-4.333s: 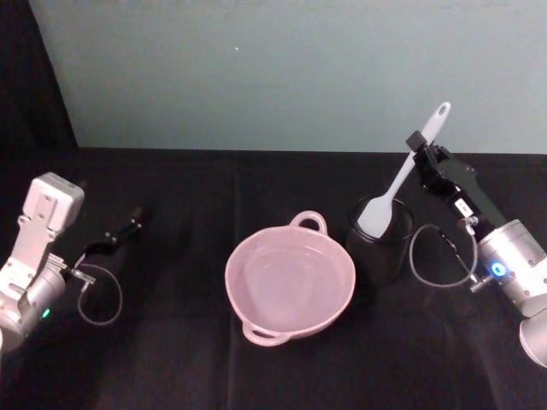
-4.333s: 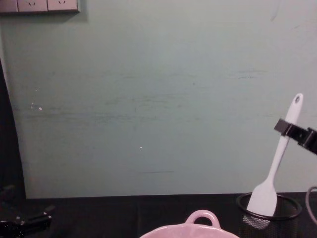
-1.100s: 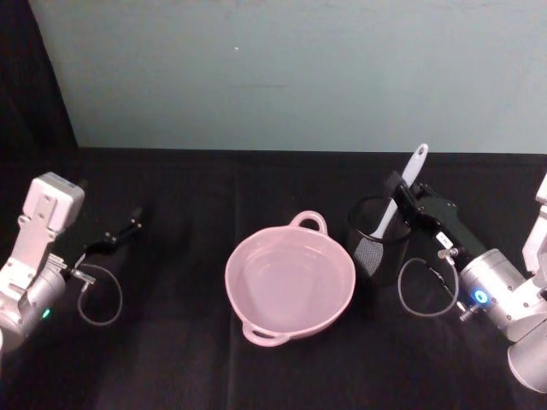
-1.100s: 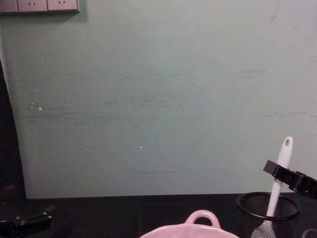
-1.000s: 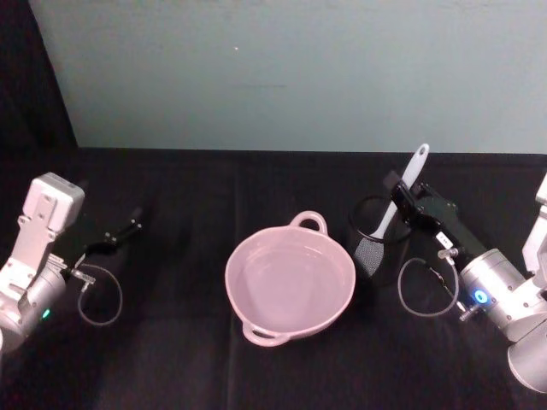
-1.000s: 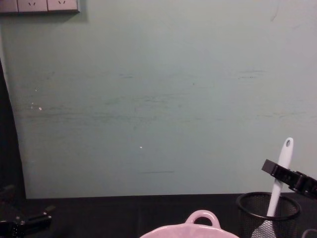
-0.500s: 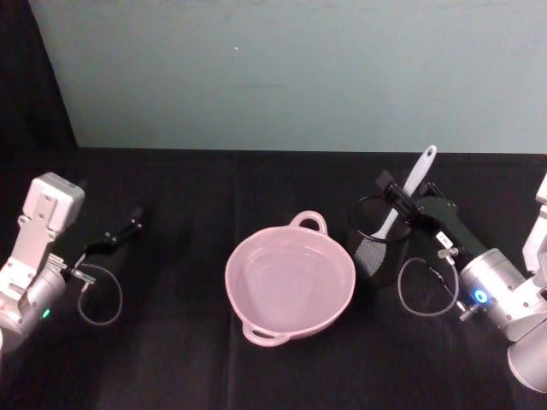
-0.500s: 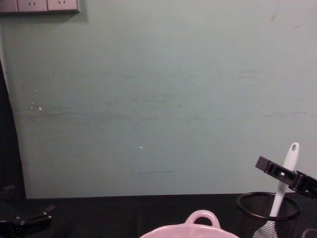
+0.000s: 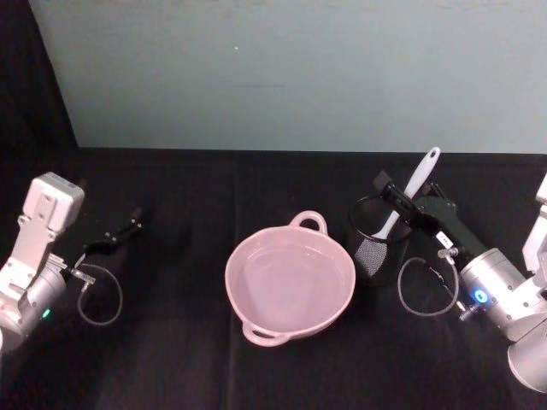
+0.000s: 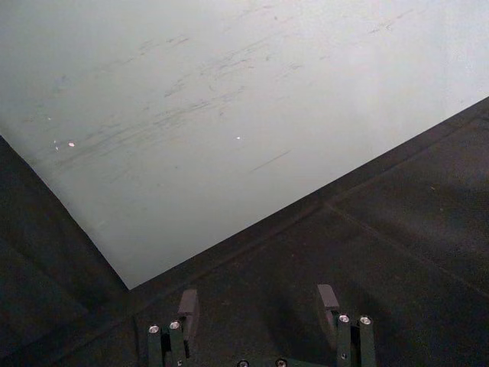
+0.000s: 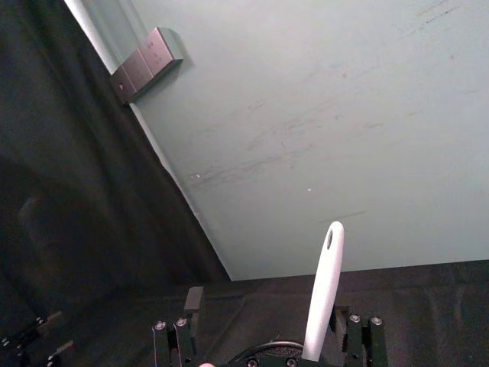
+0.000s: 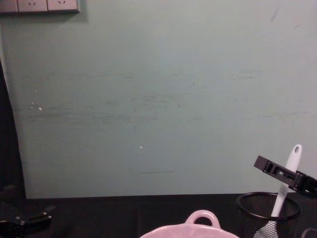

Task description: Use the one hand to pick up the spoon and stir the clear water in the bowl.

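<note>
Head view: pale pink bowl (image 9: pixel 290 286) with clear water at the middle of the black table (image 9: pixel 188 342), its loop handle on the far rim. Just right of it, a black wire-mesh cup (image 9: pixel 374 243) holding the white spoon (image 9: pixel 408 195), head down inside the cup, handle leaning up and to the right. The right gripper (image 9: pixel 408 207) sits at the cup's far-right rim, fingers spread to either side of the spoon's handle and not closed on it; silver wrist behind it to the near right. The left gripper (image 9: pixel 122 231) rests low at the far left, well apart from the bowl. Left wrist view: left gripper (image 10: pixel 258 303) with fingers apart over bare black cloth, pale green wall (image 10: pixel 229 99) beyond. Right wrist view: spoon handle (image 11: pixel 323 289) standing between the spread fingers, nearer one of them; cup rim just below. Chest view: bowl's loop handle (image 12: pixel 202 217) at the lower edge, mesh cup (image 12: pixel 267 207) to its right, spoon (image 12: pixel 287 179) rising from it, right gripper (image 12: pixel 283 173) level with the upper handle.
</note>
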Action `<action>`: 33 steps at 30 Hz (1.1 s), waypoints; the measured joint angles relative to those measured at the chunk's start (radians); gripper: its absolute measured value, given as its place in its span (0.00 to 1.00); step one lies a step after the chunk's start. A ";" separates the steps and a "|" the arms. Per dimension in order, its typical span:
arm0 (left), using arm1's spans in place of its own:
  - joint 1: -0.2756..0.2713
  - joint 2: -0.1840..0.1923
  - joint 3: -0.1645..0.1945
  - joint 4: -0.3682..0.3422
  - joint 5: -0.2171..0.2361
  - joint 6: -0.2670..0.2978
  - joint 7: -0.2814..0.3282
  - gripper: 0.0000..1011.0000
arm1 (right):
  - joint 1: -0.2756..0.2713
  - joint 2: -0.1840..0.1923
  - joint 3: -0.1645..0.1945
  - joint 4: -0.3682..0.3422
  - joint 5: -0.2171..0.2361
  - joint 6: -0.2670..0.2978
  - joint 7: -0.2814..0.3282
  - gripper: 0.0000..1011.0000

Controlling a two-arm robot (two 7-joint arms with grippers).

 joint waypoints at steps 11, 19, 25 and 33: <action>0.000 0.000 0.000 0.000 0.000 0.000 0.000 0.99 | -0.009 0.030 -0.019 -0.054 -0.095 0.019 -0.074 0.99; 0.000 0.000 0.000 0.000 0.000 0.000 0.000 0.99 | -0.033 0.043 -0.004 -0.101 -0.163 0.037 -0.146 0.99; 0.000 0.000 0.000 0.000 0.000 0.000 0.000 0.99 | -0.051 0.058 0.000 -0.140 -0.237 0.049 -0.203 0.99; 0.000 0.000 0.000 0.000 0.000 0.000 0.000 0.99 | -0.069 0.091 -0.012 -0.201 -0.342 0.085 -0.253 0.99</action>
